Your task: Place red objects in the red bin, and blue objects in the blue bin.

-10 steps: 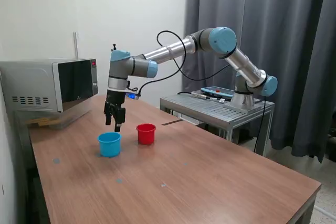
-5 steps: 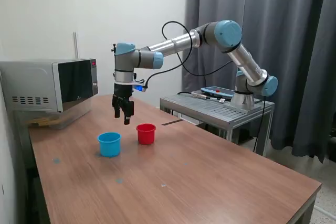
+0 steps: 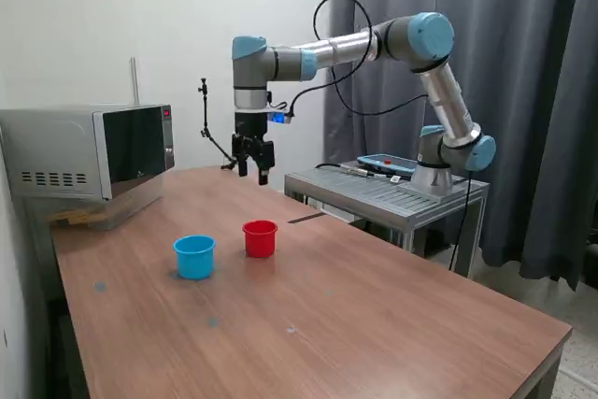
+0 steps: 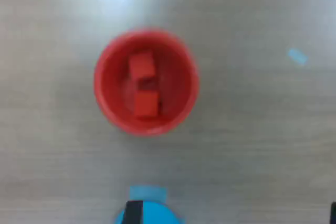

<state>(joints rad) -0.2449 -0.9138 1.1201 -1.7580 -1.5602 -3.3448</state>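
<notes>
Red plastic, round and tapered with a rim: that's the red cup [image 3: 260,238], sitting upright on the wood bench [image 3: 374,324]. Looking straight down into it in the wrist view, two small red cubes [image 4: 142,67] [image 4: 146,103] lie inside on the bottom, just beside each other, maybe touching, a bit blurry. The blue cup [image 3: 194,256] is light cyan, slightly wider, standing near the red cup on the exterior view's left, not touching it. Only a sliver of its rim shows in the wrist view, so what's in it can't be seen. The gripper [image 3: 253,173] hangs well above the bench, up over and behind the cups, pointing down. Its fingers look dark and empty, but whether they're apart or together is too small to tell. A microwave [image 3: 89,151] sits at the far end.
</notes>
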